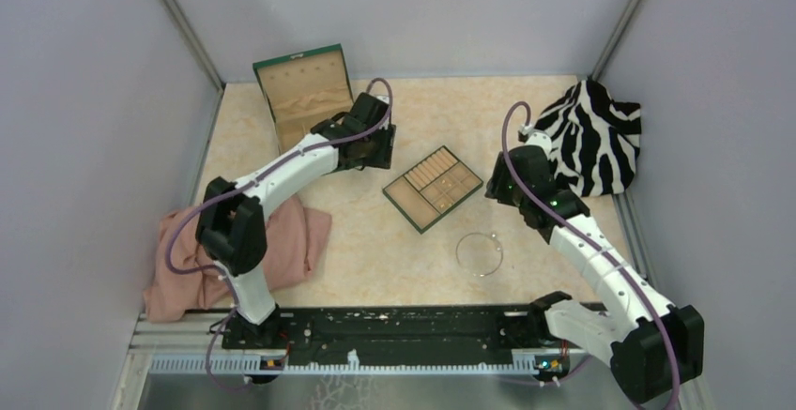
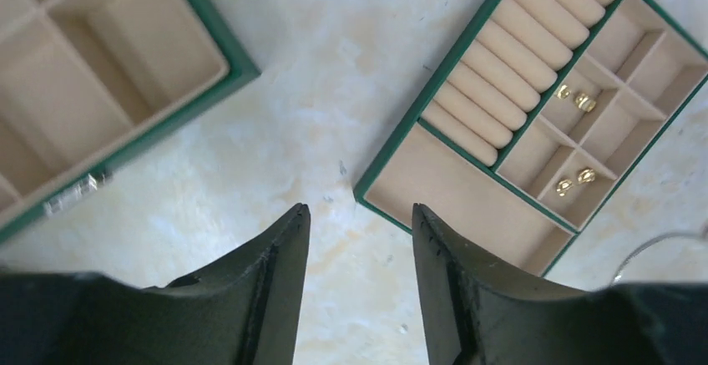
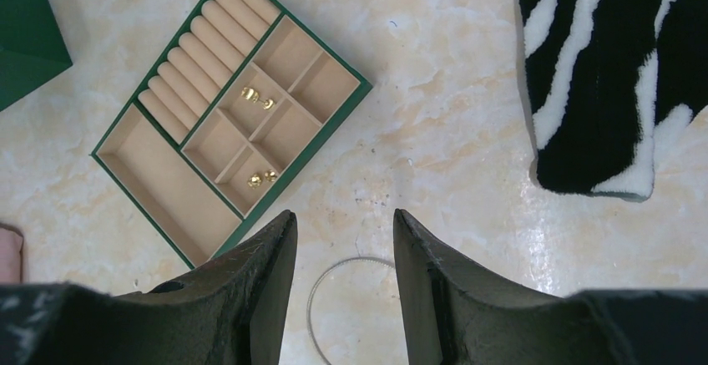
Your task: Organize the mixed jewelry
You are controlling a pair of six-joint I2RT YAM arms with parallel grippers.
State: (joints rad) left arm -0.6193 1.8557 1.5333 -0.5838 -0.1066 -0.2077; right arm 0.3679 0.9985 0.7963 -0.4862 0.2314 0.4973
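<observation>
The left gripper point(image 2: 359, 215) and right gripper point(image 3: 344, 219) both gape, empty. Shiny gold beads point(image 3: 257, 98) sit in the velvety tan tray point(image 3: 167, 181) (green-rimmed, partitioned); a thin wire hoop point(image 3: 355, 258) lies apart.

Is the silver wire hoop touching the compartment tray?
Apart. The top external view shows bare table between the hoop and the tray.

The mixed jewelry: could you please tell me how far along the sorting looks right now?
Done: two pairs of gold pieces sit in two small compartments of the tray. In hand: nothing; the left gripper and right gripper are both open and empty above the table. Left: the silvery hoop lies loose on the table beside the tray, not yet put away.
</observation>
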